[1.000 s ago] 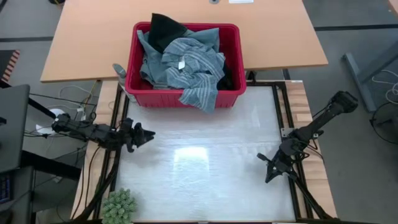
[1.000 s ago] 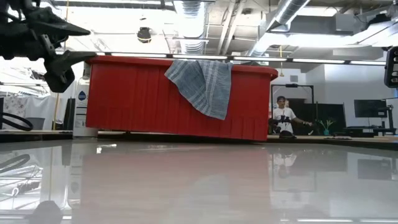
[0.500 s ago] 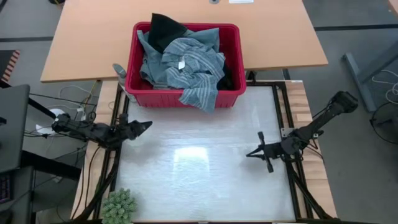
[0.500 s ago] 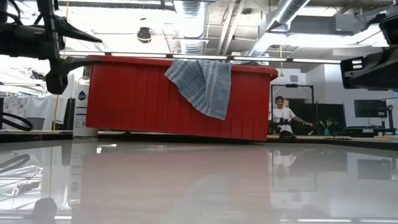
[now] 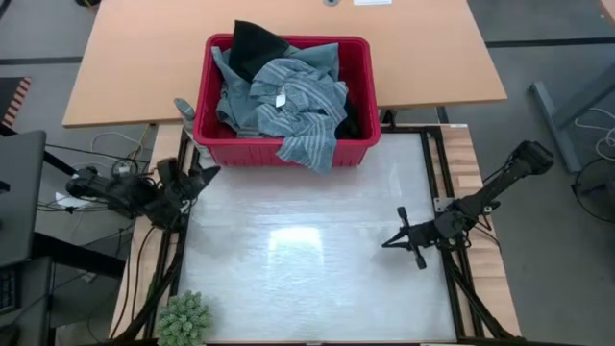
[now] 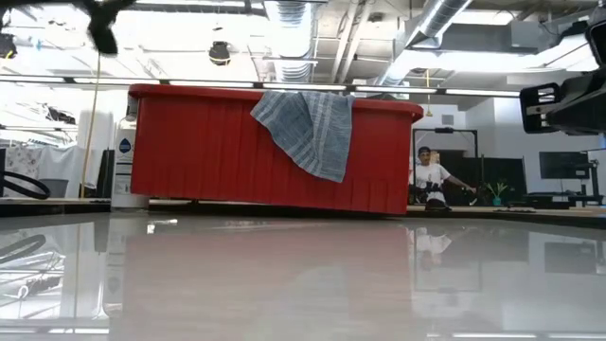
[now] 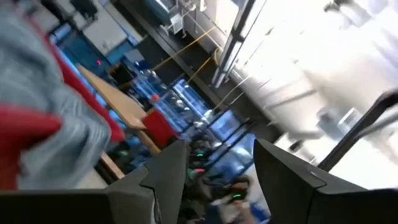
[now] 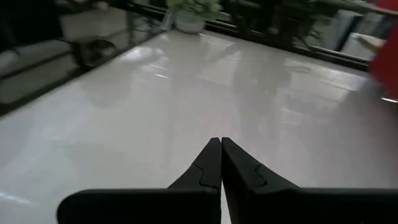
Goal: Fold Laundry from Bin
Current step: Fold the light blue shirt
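My left end effector [image 5: 204,176] hung at the left edge of the white worktop [image 5: 317,279], just short of the near left corner of the red bin [image 5: 357,91], its fingers [image 7: 163,180] spread apart with nothing between them. My right end effector [image 5: 392,240] sat low over the right side of the worktop, fingers [image 8: 211,165] pressed together and holding nothing. The bin stood at the far edge of the worktop, heaped with laundry [image 5: 279,91]: a grey-blue striped garment [image 5: 312,144] spilled over its near rim and hung down the front wall, and a black piece [image 5: 252,43] rose at the back. A green spiky plant [image 5: 183,319] sat at the near left corner. A person [image 6: 431,175] stood in the room beyond.
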Robot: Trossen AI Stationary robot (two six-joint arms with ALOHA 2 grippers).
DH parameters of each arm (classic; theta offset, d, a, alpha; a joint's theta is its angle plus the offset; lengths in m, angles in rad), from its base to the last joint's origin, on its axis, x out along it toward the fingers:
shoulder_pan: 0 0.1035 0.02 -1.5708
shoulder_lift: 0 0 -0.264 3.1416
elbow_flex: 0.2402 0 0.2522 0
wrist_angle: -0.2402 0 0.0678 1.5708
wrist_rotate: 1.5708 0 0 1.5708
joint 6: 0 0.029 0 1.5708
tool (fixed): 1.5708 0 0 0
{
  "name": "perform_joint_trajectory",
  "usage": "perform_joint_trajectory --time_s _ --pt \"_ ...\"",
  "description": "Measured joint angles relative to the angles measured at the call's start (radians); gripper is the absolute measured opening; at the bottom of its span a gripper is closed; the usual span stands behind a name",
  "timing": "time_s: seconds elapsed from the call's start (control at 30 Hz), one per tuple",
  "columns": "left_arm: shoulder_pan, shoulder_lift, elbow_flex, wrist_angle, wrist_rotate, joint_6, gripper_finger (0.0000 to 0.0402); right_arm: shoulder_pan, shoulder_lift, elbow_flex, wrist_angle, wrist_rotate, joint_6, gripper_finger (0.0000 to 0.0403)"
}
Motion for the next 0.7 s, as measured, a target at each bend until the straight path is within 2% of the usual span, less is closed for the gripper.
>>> perform_joint_trajectory --time_s 0.17,0.27,0.47,0.6,0.7 --pt "0.001 0.274 0.285 -0.040 -0.047 0.267 0.0178 0.000 0.000 0.000 0.098 -0.123 0.224 0.0033" --pt "0.001 0.425 0.468 -0.192 -0.093 0.362 0.0179 -0.006 0.000 0.005 0.173 -0.123 0.240 0.0033" --pt "0.046 0.688 0.826 -0.609 -0.093 0.368 0.0196 -0.029 -0.002 0.043 0.333 -0.123 0.267 0.0033" --pt "0.119 0.835 1.035 -0.838 -0.090 0.356 0.0228 -0.032 -0.002 0.050 0.394 -0.123 0.287 0.0033" --pt "0.204 0.922 1.193 -1.011 -0.027 0.391 0.0258 -0.020 -0.002 0.050 0.384 -0.125 0.377 0.0033"
